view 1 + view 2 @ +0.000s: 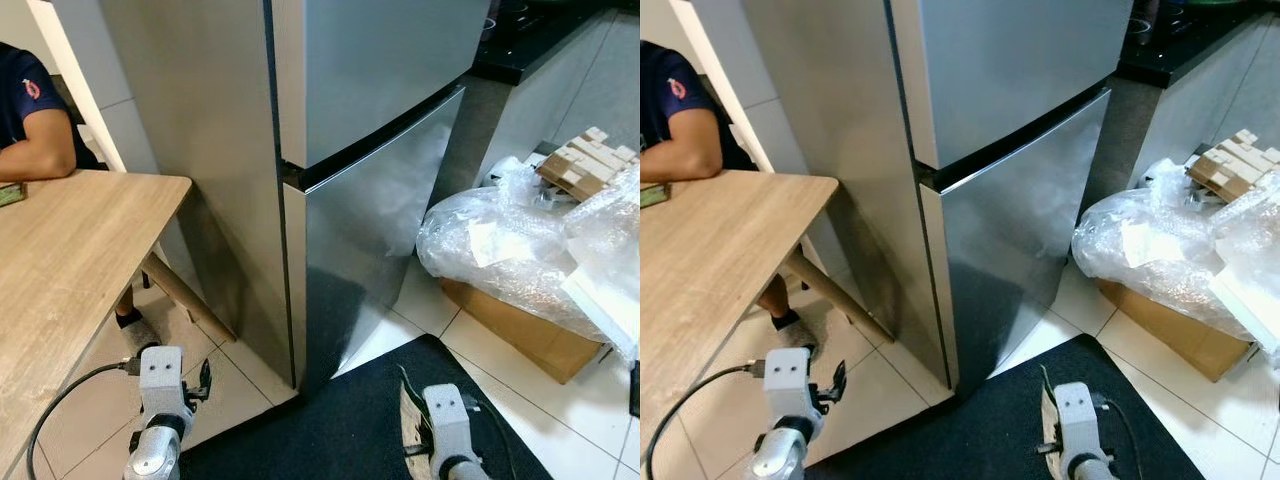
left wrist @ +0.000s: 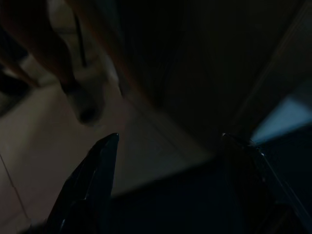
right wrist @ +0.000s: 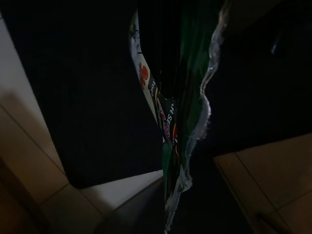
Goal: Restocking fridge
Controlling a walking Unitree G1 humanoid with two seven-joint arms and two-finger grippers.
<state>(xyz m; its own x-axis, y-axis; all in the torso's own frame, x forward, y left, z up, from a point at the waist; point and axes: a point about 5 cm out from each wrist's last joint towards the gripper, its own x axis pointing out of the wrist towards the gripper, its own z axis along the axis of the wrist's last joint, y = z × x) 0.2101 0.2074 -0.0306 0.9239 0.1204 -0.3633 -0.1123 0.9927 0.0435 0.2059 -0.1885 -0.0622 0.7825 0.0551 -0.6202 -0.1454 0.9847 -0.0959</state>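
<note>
The tall silver fridge [image 1: 370, 170] stands straight ahead with its upper and lower doors shut. My right arm [image 1: 447, 420] hangs low over the black mat in front of it. My right gripper [image 3: 176, 204] is shut on a green printed packet [image 3: 183, 112], which dangles with its crinkled edge showing; a strip of the packet [image 1: 410, 425] also shows beside the wrist. Low at the left, by the table's edge, hangs my left arm [image 1: 160, 400]. My left gripper [image 2: 169, 139] is open above the floor tiles, with nothing between its fingers.
A wooden table [image 1: 70, 260] fills the left side, one slanted leg reaching toward the fridge. A person in a dark shirt [image 1: 30, 110] sits at its far end. A black mat [image 1: 340, 420] lies before the fridge. A plastic-covered cardboard box [image 1: 520, 270] stands on the right below the counter [image 1: 520, 50].
</note>
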